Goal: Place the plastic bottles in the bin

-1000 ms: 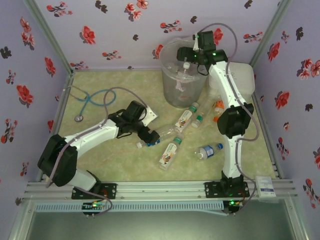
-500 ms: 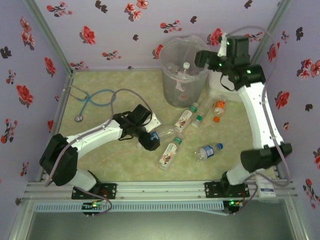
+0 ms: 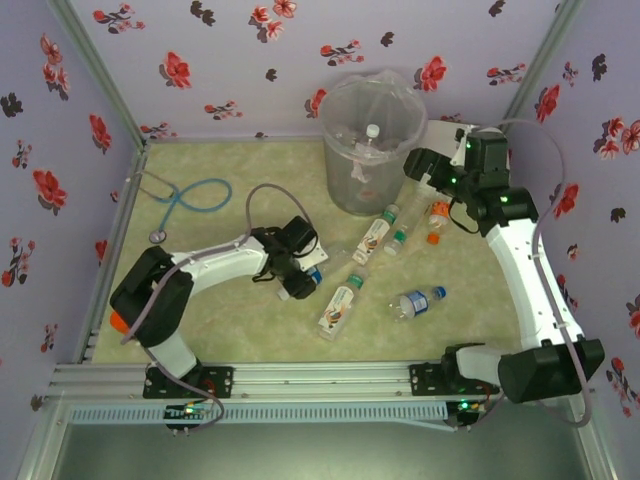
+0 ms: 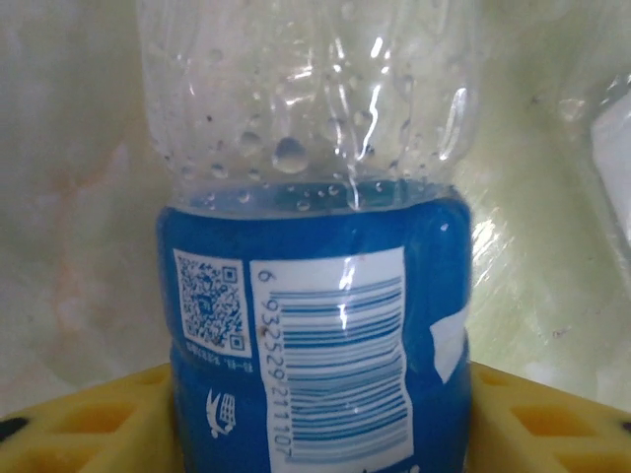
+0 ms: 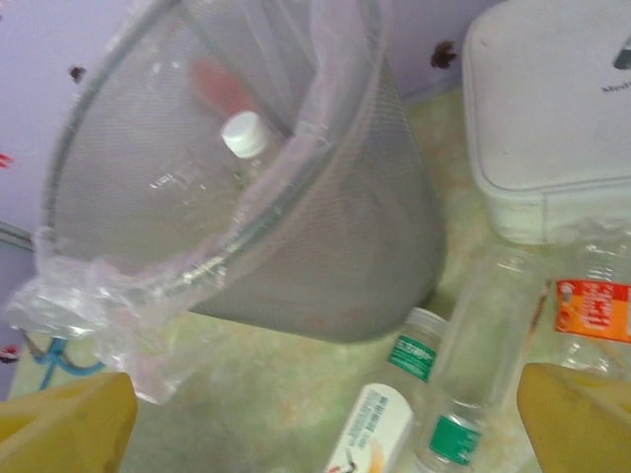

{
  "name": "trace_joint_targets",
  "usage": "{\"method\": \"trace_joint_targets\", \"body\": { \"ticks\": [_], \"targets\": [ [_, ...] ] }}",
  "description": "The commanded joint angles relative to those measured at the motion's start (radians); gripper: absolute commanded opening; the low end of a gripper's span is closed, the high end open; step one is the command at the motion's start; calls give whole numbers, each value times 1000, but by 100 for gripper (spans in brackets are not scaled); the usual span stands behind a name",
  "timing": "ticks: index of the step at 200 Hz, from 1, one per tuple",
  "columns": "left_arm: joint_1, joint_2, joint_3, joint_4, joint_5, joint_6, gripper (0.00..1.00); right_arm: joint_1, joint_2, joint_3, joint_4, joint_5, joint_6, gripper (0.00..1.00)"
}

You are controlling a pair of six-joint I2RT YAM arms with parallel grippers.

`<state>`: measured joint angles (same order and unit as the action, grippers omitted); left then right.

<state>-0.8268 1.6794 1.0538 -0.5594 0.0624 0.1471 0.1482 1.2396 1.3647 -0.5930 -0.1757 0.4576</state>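
Note:
My left gripper (image 3: 300, 276) is shut on a clear bottle with a blue label (image 4: 315, 325), which lies on the table left of centre (image 3: 313, 272); yellow fingers (image 4: 89, 419) press both its sides. The grey bin (image 3: 345, 190), lined with a clear bag, stands at the back and holds a white-capped bottle (image 3: 371, 133). My right gripper (image 3: 425, 168) hangs open to the right of the bin (image 5: 325, 256), nothing between its fingers. Several bottles lie in front of the bin: a red-white one (image 3: 373, 237), a green-capped one (image 3: 397, 240) and an orange-capped one (image 3: 435, 218).
Nearer the front lie a green-white bottle (image 3: 340, 305) and a blue-capped bottle (image 3: 415, 303). A blue-tubed stethoscope (image 3: 195, 195) lies at the back left. A white rounded box (image 5: 552, 118) stands right of the bin. Flowered walls close in three sides.
My left gripper has come down and closed on the blue-labelled bottle. My right arm has swung from over the bin to its right side, still open.

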Motion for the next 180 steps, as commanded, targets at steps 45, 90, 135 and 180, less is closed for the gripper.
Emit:
{"method": "trace_joint_targets", "body": {
  "ticks": [45,90,135,180],
  "targets": [
    [79,-166,29,-89,-121,-23,48,13,-20,-78,269,-270,144,99],
    [153,-364,12,151,50,-67,37,232,63,65,150,-302,1,87],
    [175,-388,61,234,112,-64,37,364,158,74,281,-323,44,89],
    [176,-396,80,220,128,-60,38,429,260,137,243,-220,90,99]
  ]
}}
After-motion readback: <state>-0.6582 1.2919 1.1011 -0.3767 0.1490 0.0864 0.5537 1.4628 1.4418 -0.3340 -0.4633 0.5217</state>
